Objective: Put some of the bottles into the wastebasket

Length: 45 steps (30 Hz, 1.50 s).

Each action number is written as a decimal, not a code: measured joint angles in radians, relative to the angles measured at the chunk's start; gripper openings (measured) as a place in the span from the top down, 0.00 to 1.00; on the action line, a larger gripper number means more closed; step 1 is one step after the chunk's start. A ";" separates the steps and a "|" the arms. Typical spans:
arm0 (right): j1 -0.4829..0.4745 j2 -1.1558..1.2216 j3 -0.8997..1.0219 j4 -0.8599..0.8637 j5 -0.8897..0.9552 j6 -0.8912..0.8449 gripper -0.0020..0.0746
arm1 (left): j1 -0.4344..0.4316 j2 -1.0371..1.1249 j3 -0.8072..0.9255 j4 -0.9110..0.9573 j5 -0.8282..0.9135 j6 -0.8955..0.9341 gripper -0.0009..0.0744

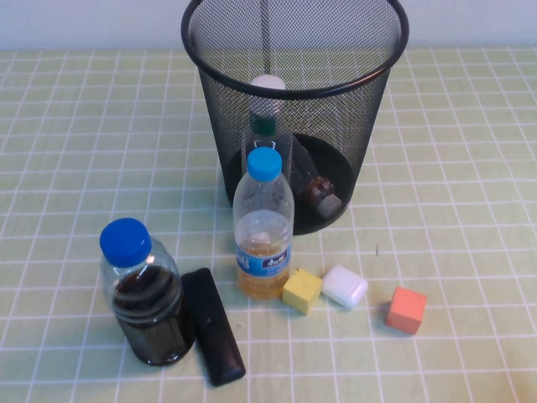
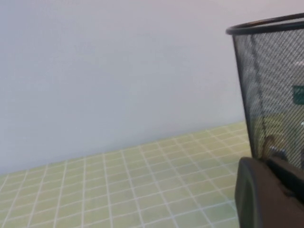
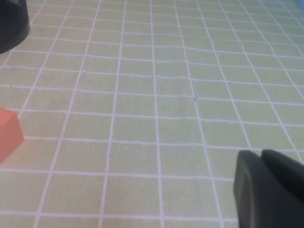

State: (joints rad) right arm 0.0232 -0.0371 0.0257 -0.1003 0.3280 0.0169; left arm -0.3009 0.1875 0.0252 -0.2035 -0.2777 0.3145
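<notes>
Bottles [image 1: 277,147] inside wastebasket [image 1: 369,109]; left gripper [image 2: 270,194] beside it, pressed together; right gripper [image 3: 268,190] well above counter [image 3: 156,95], pressed together.

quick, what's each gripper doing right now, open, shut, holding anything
Left gripper: shut, holding nothing, beside the wastebasket.
Right gripper: shut, holding nothing, well above the bare tablecloth.
</notes>
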 joint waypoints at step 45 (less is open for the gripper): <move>0.000 0.000 0.000 0.000 0.000 0.000 0.98 | 0.292 -0.197 0.003 0.135 0.625 -0.187 0.99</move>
State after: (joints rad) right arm 0.0232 -0.0371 0.0257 -0.1003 0.3280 0.0169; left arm -0.0089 -0.0093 0.0286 -0.0689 0.3473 0.1274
